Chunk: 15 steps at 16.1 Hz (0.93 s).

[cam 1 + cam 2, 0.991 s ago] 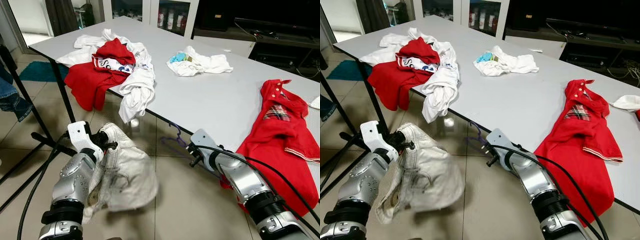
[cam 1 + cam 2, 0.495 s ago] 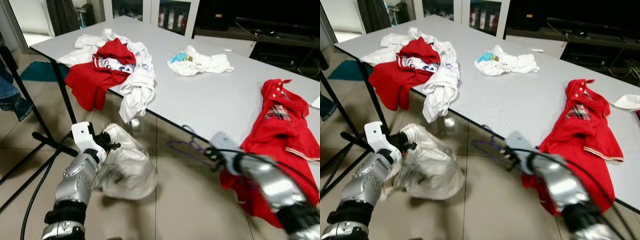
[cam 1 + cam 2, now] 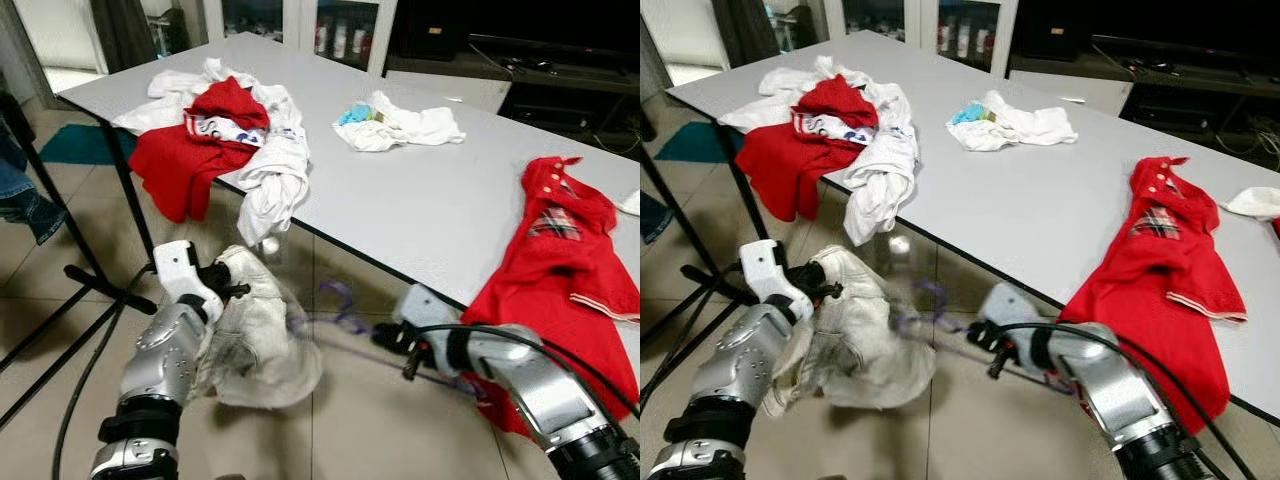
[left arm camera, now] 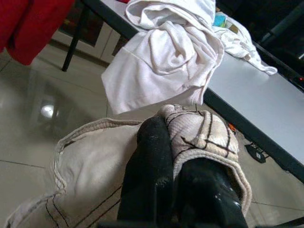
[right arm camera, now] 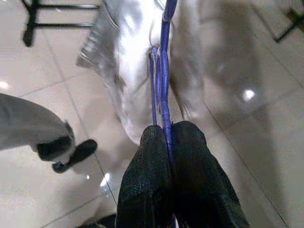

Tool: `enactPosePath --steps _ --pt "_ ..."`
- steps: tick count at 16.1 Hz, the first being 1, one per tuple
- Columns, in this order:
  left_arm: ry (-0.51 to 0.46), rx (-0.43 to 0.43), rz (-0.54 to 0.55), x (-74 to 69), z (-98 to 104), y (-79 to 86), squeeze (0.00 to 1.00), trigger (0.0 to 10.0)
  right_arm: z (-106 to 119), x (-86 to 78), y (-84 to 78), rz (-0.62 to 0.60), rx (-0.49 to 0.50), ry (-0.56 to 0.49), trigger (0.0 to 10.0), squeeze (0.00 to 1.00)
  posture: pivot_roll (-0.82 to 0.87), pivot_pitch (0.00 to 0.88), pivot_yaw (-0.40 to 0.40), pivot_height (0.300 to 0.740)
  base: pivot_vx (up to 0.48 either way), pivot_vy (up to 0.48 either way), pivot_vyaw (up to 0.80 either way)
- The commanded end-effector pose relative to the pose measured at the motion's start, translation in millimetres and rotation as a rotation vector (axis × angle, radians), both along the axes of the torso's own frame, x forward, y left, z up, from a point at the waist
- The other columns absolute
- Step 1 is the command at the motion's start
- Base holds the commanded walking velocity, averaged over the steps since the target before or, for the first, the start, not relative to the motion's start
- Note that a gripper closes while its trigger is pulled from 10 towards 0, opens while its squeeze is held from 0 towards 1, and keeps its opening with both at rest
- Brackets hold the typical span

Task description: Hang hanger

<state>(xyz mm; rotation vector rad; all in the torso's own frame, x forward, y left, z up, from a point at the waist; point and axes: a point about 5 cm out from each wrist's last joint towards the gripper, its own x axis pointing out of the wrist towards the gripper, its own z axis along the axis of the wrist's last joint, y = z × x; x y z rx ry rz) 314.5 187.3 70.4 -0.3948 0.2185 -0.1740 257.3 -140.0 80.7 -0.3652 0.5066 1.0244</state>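
Observation:
My left gripper [image 3: 232, 290] is shut on the waistband of a cream-white garment [image 3: 255, 345], which hangs low over the tiled floor in front of the table. In the left wrist view its black fingers [image 4: 152, 161] pinch the stitched hem [image 4: 199, 133]. My right gripper [image 3: 385, 340] is shut on a thin purple hanger [image 3: 335, 312]. The hanger points left toward the garment, its hook up, and looks blurred. In the right wrist view the purple hanger [image 5: 161, 71] runs out from between the fingers [image 5: 147, 171] and its far end lies against the pale cloth [image 5: 137, 57].
A grey table [image 3: 430, 200] stands behind, with a red and white clothes pile [image 3: 225, 130] drooping over its front edge, a white cloth [image 3: 400, 125] and a red polo shirt [image 3: 565, 260] hanging off at the right. Black stand legs [image 3: 60, 300] and a person's jeans leg [image 3: 20, 195] are at the left.
My right arm has swung left, carrying the purple hanger up to the garment. My left gripper has shifted a little right with the garment still in it.

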Motion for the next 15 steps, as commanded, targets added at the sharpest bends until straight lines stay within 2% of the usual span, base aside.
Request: enactPosePath --steps 1,3,6,7,9,10,12,15 --pt "-0.094 0.019 -0.045 12.8 23 -10.7 0.00 10.0 8 0.6 5.1 0.038 0.027 -0.011 10.0 0.00 0.02 0.000 -0.035 0.740 0.000 0.000 0.00" --pt "-0.106 0.032 -0.079 14.6 25 -21.0 0.00 10.0 8 -6.9 12.2 0.122 0.051 0.014 10.0 0.00 0.02 0.000 -0.031 0.740 0.000 0.000 0.00" --pt "-0.107 0.040 -0.114 15.0 25 -30.2 0.00 10.0 4 -6.2 12.2 0.116 0.025 0.025 10.0 0.00 0.01 0.000 -0.025 0.740 0.000 0.000 0.00" --pt "-0.104 0.044 -0.121 14.1 23 -30.3 0.00 10.0 4 2.3 -0.5 0.038 -0.006 0.010 10.0 0.00 0.01 0.000 -0.022 0.740 0.000 0.000 0.00" --pt "-0.099 0.049 -0.120 13.4 22 -28.6 0.00 10.0 6 3.2 -10.1 0.025 -0.013 0.005 10.0 0.00 0.01 0.000 -0.021 0.740 0.000 0.000 0.00" --pt "-0.094 0.055 -0.117 12.6 21 -25.8 0.00 10.0 10 1.3 -25.6 0.014 -0.030 0.001 10.0 0.00 0.01 0.000 -0.022 0.740 0.000 0.000 0.00" --pt "-0.093 0.057 -0.115 13.0 20 -25.5 0.00 10.0 13 -0.1 -37.4 0.007 -0.040 -0.001 10.0 0.00 0.01 0.000 -0.024 0.740 0.000 0.000 0.00" --pt "-0.094 0.059 -0.114 13.7 20 -26.1 0.00 10.0 19 -1.9 -45.3 0.019 -0.044 -0.009 10.0 0.00 0.01 0.000 -0.025 0.740 0.000 0.000 0.00"
